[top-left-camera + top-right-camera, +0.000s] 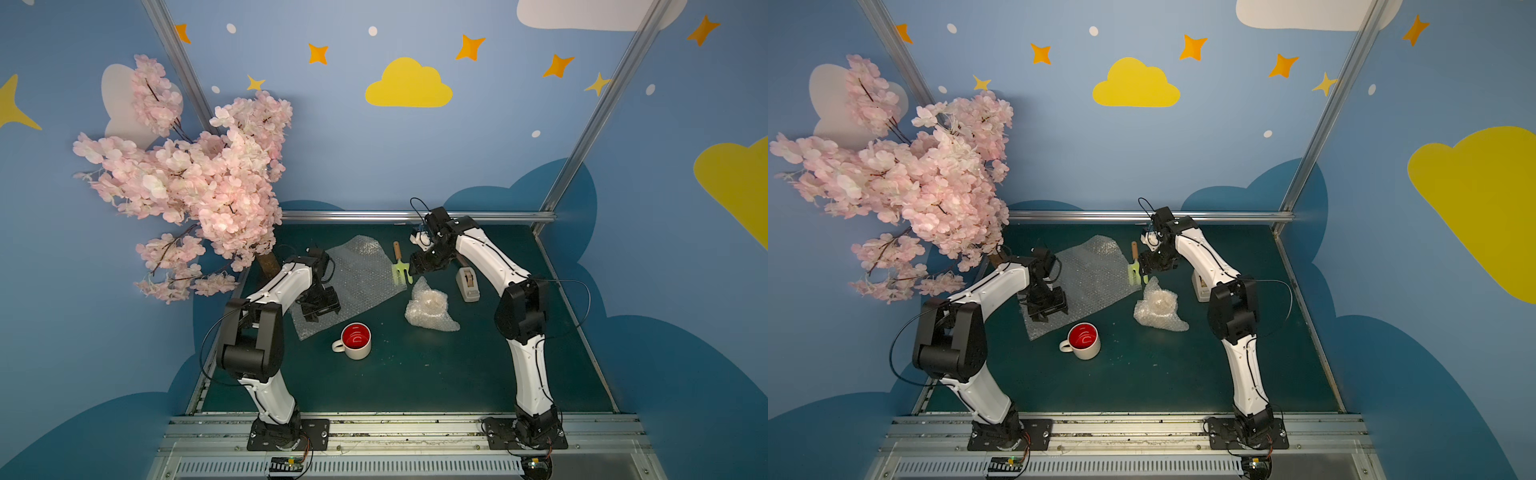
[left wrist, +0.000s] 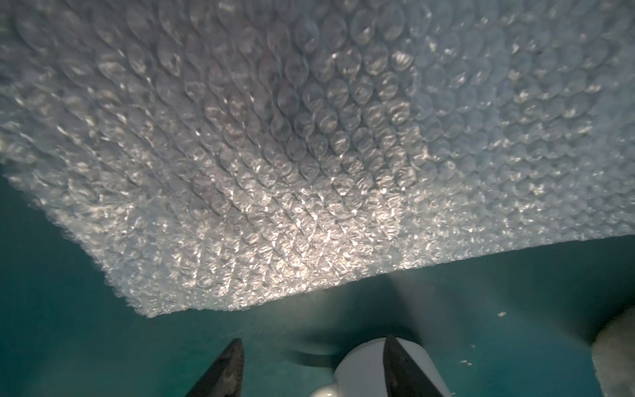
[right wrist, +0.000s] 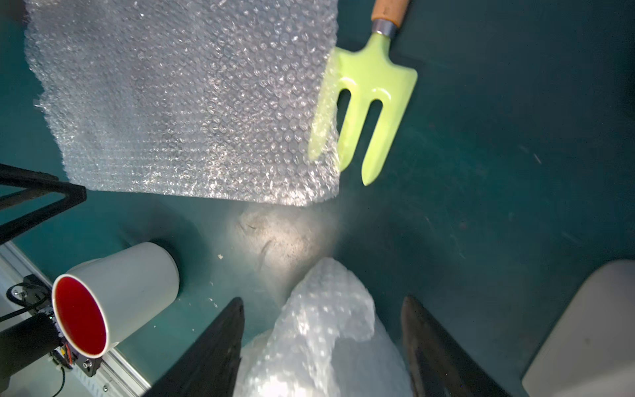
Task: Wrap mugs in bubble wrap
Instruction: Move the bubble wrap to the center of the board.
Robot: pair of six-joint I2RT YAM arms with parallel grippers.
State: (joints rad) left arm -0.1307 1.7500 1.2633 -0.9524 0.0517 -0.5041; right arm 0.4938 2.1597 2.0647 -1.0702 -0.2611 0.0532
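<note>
A cream mug with a red inside (image 1: 355, 340) (image 1: 1084, 340) stands upright on the green table, clear of everything. Beyond it lies a flat sheet of bubble wrap (image 1: 359, 278) (image 3: 189, 103). My left gripper (image 1: 318, 311) (image 2: 312, 364) hangs open over that sheet's near left corner; the mug (image 2: 360, 373) shows partly behind one finger. A second piece of bubble wrap is crumpled into a bundle (image 1: 430, 309) (image 3: 323, 337) round a pale round shape. My right gripper (image 1: 415, 272) (image 3: 323, 309) is open above the bundle's far peak, one finger to each side, with gaps.
A light-green garden fork with a wooden handle (image 1: 401, 264) (image 3: 367, 89) lies at the flat sheet's right edge. A grey tape dispenser (image 1: 468, 284) stands right of the bundle. A pink blossom tree (image 1: 195, 183) overhangs the back left corner.
</note>
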